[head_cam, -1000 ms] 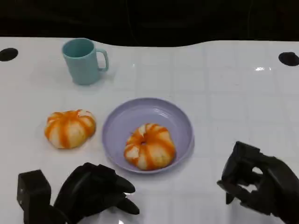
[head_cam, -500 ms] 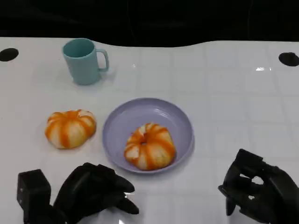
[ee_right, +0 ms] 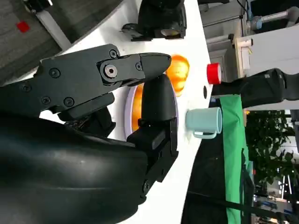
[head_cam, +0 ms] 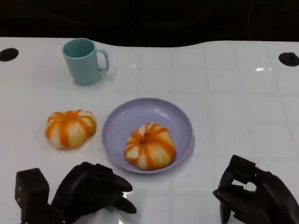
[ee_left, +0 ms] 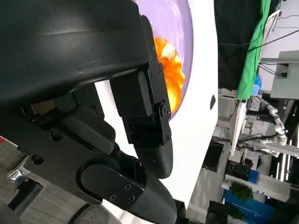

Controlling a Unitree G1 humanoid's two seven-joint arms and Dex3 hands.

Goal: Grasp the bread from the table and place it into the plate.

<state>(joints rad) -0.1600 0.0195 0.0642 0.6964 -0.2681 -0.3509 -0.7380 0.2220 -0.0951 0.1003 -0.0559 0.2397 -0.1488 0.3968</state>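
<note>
A: While both hands sit low at the near edge of the counter point(head_cam: 233, 93), where does each stand from the plate point(head_cam: 180, 122)?

B: The left hand point(head_cam: 93, 191) lies on the near side of the plate, off toward its left, fingers curled loosely inward with nothing in them. The right hand point(head_cam: 250, 198) is nearer than the plate and to its right, fingers drawn in the same way, holding nothing.

A: And the bread?

B: One orange-striped bread point(head_cam: 149, 146) already lies inside the plate, in its near half. A second bread point(head_cam: 70, 128) rests on the counter just left of the plate, apart from its rim.

A: So which step is this?

B: I judge that one piece is placed and the next grasp has not begun. The left hand is the closer one to the loose bread.

A: What does that move need?

B: It would have to spread its fingers, reach forward and left of the plate, close around the bread, then lift it over the rim into the free far half.

A: Anything farther off?

B: A teal mug point(head_cam: 84, 60) stands beyond the plate, to its far left, well clear of that path.
</note>
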